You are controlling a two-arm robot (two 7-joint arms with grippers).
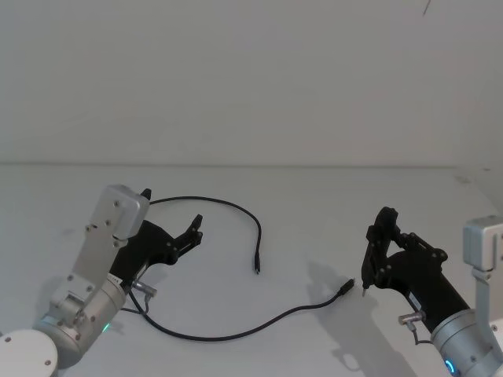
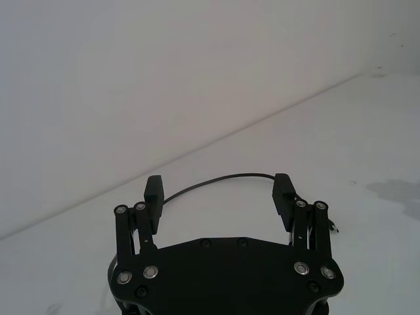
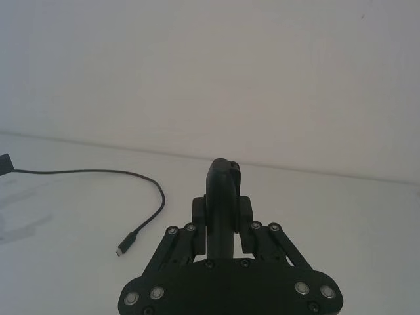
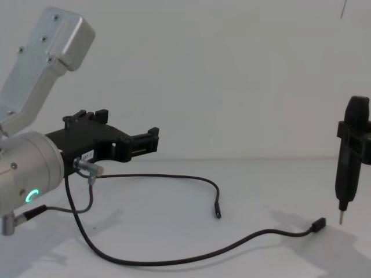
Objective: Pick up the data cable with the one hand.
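Note:
The data cable [image 1: 212,199] lies loose on the white table as a long black loop. One plug [image 1: 256,267] rests mid-table and the other plug [image 1: 346,287] lies further right. My left gripper [image 1: 171,210], the one hand with the green ring, hovers open above the cable's left bend, holding nothing. In the left wrist view the cable [image 2: 223,177] arcs on the table beyond the left gripper [image 2: 218,197]. My right gripper [image 1: 385,251] is shut on a black stick tool [image 4: 349,156], whose pale tip hangs just right of the nearer plug [image 4: 317,224].
A short grey lead with silver plugs [image 1: 138,287] hangs at the left wrist. The table [image 1: 314,204] is plain white with a white wall behind it. The right wrist view shows the cable's end [image 3: 128,243] left of the held tool [image 3: 223,190].

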